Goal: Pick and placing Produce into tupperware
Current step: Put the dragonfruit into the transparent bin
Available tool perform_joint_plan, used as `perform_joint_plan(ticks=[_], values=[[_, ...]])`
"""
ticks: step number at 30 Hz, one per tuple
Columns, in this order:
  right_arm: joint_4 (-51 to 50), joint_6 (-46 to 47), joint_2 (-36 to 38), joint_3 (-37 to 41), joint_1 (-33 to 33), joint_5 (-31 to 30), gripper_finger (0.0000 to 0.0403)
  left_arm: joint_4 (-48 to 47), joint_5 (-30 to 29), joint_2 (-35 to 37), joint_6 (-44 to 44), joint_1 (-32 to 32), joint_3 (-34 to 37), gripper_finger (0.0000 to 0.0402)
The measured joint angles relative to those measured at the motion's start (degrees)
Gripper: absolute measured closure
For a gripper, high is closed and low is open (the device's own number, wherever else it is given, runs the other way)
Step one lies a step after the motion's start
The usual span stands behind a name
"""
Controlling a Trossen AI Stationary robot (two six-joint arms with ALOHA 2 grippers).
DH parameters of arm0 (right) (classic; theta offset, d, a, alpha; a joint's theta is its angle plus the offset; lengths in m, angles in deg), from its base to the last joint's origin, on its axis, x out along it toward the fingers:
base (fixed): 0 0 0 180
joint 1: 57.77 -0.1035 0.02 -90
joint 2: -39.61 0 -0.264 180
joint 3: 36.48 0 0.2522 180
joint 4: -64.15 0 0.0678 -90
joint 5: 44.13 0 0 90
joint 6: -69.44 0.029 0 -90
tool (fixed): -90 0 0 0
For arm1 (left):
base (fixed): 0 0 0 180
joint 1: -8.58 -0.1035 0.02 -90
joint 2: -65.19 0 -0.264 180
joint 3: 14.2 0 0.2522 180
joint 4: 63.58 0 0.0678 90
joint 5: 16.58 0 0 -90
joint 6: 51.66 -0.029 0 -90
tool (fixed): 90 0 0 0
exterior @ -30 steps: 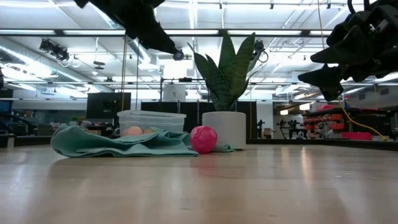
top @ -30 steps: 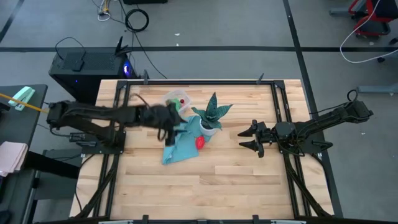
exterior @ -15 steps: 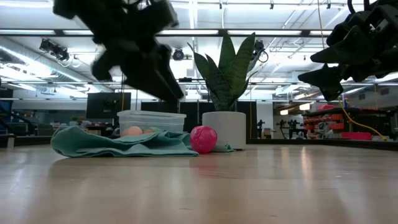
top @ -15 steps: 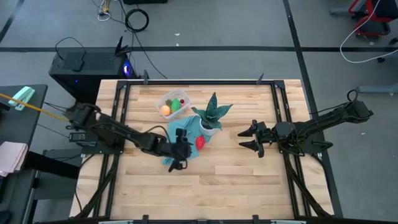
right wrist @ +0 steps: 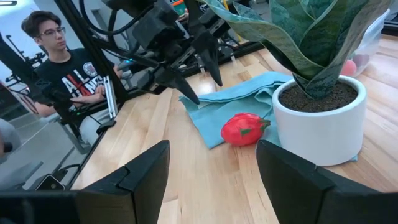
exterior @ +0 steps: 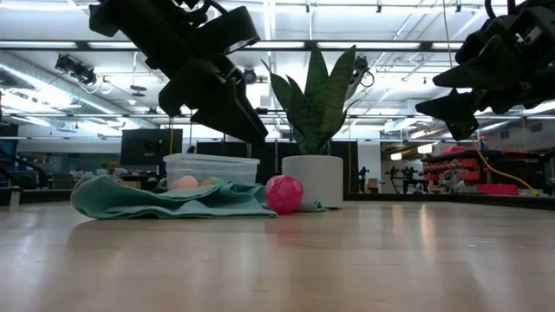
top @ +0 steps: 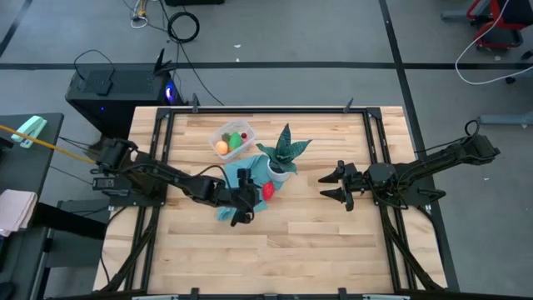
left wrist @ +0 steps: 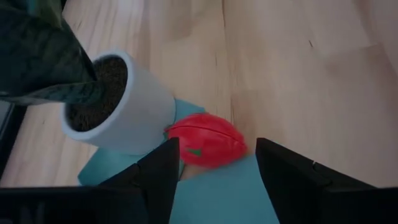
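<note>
Tupperware (top: 234, 137) at the table's far side already held the orange (top: 221, 147) and green (top: 236, 142) produce. Red produce (top: 268, 191) lay on the teal cloth (top: 242, 193) beside the plant pot (left wrist: 124, 106), left gripper (left wrist: 214, 171) spread above it; right gripper (top: 331, 186) waited open, well apart.

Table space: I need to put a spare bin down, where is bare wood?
The near half of the table, below the cloth and the hands, is bare. So is the far right corner, beyond the right hand. It is crowded at centre-left: tupperware, plant, cloth, red piece and the left hand above it.
</note>
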State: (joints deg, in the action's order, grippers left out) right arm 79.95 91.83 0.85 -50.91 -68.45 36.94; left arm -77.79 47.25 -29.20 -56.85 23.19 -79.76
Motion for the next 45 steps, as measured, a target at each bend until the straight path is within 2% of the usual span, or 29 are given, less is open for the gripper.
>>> perform_joint_plan(ticks=[4,13,17,29,45], values=[[0.0,0.0,0.0,0.0,0.0,0.2,0.0157,0.4,0.1,0.0,-1.2,0.0,0.0,0.0193],[-0.1,0.0,0.0,0.0,0.0,0.6,0.0157,2.4,2.1,-0.8,5.1,0.7,0.0,0.0212],[0.1,0.0,0.0,0.0,0.0,0.6,0.0157,3.8,0.3,-1.4,11.0,0.6,0.0,0.0189],[0.0,0.0,0.0,0.0,0.0,1.9,0.0157,4.2,0.1,-5.2,33.8,-3.2,0.0,0.0079],[-1.3,-1.2,0.0,0.0,0.0,6.4,0.0157,8.7,4.2,-4.8,49.9,-4.2,0.0,0.0067]])
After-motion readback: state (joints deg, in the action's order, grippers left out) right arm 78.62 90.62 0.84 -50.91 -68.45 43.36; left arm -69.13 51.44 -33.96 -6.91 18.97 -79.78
